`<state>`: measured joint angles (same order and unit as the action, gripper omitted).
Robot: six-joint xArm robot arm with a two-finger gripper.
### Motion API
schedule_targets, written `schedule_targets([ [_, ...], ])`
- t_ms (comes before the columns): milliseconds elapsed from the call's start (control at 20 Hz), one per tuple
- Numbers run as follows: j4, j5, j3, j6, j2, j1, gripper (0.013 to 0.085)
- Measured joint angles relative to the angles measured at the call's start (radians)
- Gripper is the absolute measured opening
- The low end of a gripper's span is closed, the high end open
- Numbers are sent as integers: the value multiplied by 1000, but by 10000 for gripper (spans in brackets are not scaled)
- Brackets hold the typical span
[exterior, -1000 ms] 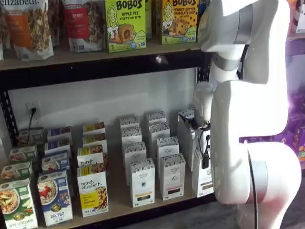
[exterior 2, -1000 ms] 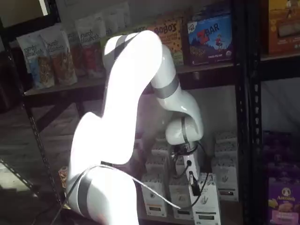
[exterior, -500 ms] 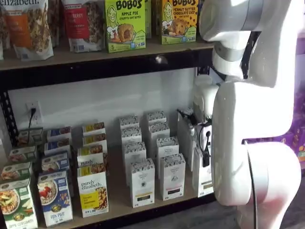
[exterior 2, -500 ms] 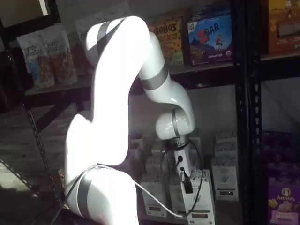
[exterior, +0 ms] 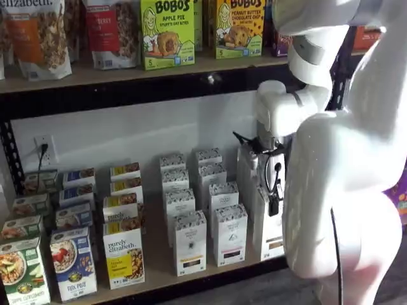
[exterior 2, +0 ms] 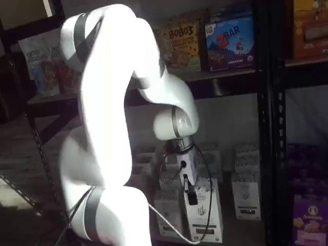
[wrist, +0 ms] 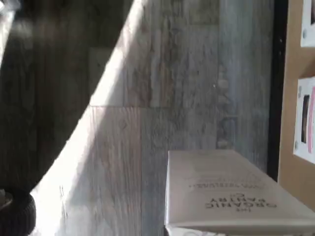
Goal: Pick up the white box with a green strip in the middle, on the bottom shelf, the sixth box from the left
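Clenched on the white box [exterior 2: 204,215] lifted just off the bottom shelf's [exterior: 159,257] front right corner, the pincer [exterior 2: 190,197] could let the tall carton slip or clip neighbouring cartons [exterior: 229,234]

Two yellow-green Bobo's oat-bar boxes [exterior: 167,33] stand on the upper wooden board. Below, colourful cereal cartons [exterior: 72,262] sit leftward. A blue snack box [exterior 2: 230,42], seemingly Zbar, stands dimly lit.

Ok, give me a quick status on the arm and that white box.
Gripper shut on the white box. Box lifted out past the bottom shelf edge, floor beneath it in wrist view. Nothing in the way.
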<state>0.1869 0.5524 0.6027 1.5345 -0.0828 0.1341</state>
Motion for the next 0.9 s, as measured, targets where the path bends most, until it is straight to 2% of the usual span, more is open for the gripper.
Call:
schedule_targets([
  [450,-68,158,-64,14,242,-56,450],
  [900,-91,296,-53,12,362,-82,450],
])
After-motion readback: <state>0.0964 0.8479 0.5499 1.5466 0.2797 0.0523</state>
